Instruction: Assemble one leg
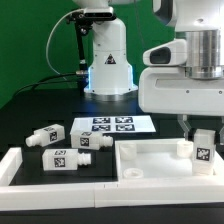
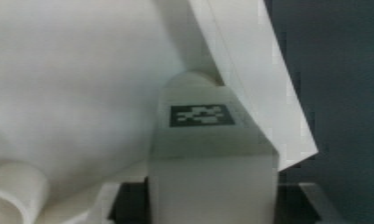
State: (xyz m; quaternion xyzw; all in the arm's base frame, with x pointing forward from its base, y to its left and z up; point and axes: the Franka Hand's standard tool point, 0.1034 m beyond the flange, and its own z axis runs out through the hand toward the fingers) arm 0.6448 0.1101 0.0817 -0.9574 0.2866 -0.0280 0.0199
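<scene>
My gripper is at the exterior view's right, shut on a leg. It is a small white block with a black-and-white tag, held upright. The leg stands at the right end of the large white panel with raised rims. In the wrist view the leg fills the space between the jaws of my gripper, tag facing the camera, with the panel behind it. Three more legs lie on the table at the left.
The marker board lies flat behind the panel. The robot base stands at the back centre. A white raised border runs along the front left of the table, near the loose legs.
</scene>
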